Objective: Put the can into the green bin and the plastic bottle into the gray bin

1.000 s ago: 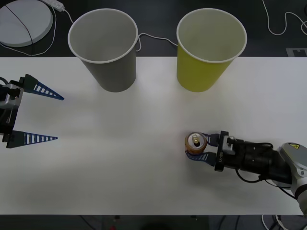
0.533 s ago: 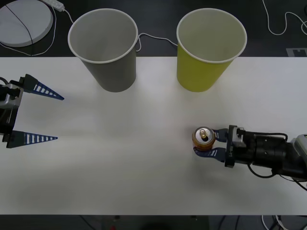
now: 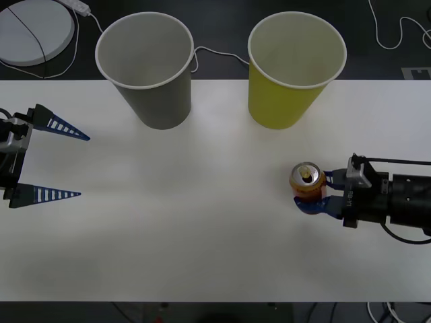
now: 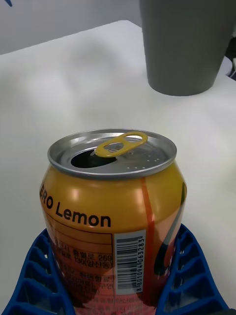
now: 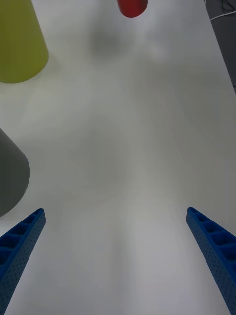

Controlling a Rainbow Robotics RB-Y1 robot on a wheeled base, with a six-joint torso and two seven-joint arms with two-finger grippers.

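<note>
My right gripper (image 3: 311, 193) is shut on the orange-red can (image 3: 307, 182) and holds it upright a little above the white table, right of centre. In the right wrist view the can (image 4: 113, 206) stands between the blue fingers (image 4: 39, 275), its gold tab on top. The green bin (image 3: 286, 101) stands at the back, beyond the can and slightly left of it. The gray bin (image 3: 156, 94) is at the back left, also seen as (image 4: 184, 44). My left gripper (image 3: 77, 165) rests open at the left edge. The plastic bottle is out of view.
A white round disc (image 3: 34, 30) and white cables (image 3: 215, 54) lie on the dark surface behind the table. From the left wrist, the green bin (image 5: 19, 44), the gray bin (image 5: 10, 177) and the can (image 5: 132, 6) show across bare tabletop.
My right gripper has carried the can to the right and raised it off the table. The left arm and both bins have not moved.
</note>
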